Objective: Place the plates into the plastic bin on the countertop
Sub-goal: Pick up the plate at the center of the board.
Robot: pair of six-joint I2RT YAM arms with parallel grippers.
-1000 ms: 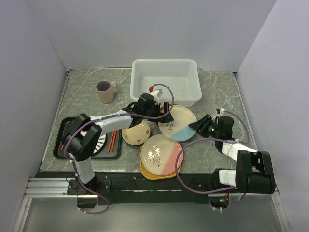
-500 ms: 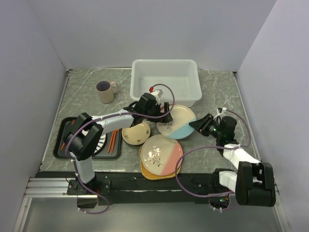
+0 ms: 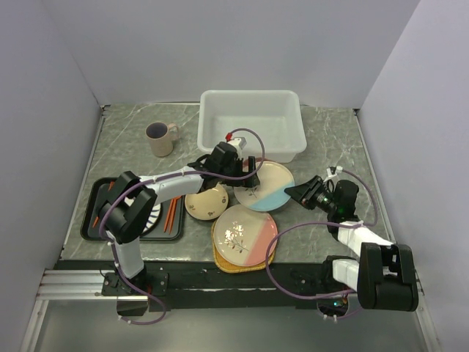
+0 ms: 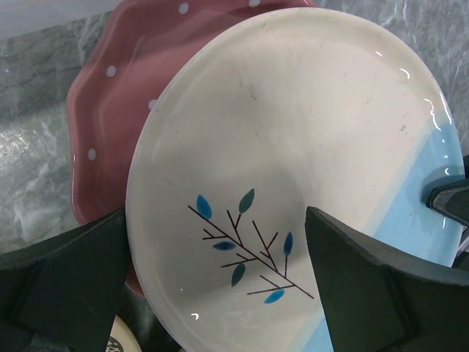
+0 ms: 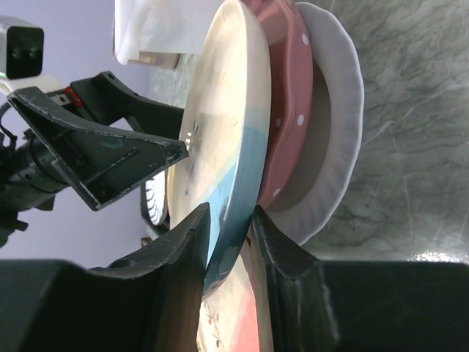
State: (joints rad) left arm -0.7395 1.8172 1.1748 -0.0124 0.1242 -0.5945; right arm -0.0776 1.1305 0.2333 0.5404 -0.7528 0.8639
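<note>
We see the right gripper (image 3: 295, 193) pinching the blue edge of the round cream-and-blue ceramic plate (image 3: 265, 185), which bears a sprig drawing. In the right wrist view its fingers (image 5: 192, 233) are clamped on both faces of that rim. The plate is raised at the gripped side and tilts away from a pink dish with white dots (image 5: 282, 110) under it. The far side of the plate stays close to that dish. The pink dish sits in a white scalloped plate (image 5: 341, 95) on the grey-green marble-patterned countertop (image 3: 128, 158).

The left gripper (image 3: 245, 177) hangs over the opposite, cream side of the same plate. In the left wrist view its dark fingers (image 4: 66, 279) stand wide apart with the sprig between them. We cannot tell whether they touch the plate.

The large white translucent plastic bin (image 3: 249, 93) stands just behind this plate at the back of the countertop. No plate shows inside it.

Nearer the arms, a round cream-and-pink plate (image 3: 244, 231) lies on an orange squarish plate (image 3: 233, 267). A small tan plate (image 3: 207, 203) lies just to their left.

A tan mug (image 3: 159, 139) stands to the left of the bin. A flat black tray (image 3: 99, 213) lies at the left edge.
</note>
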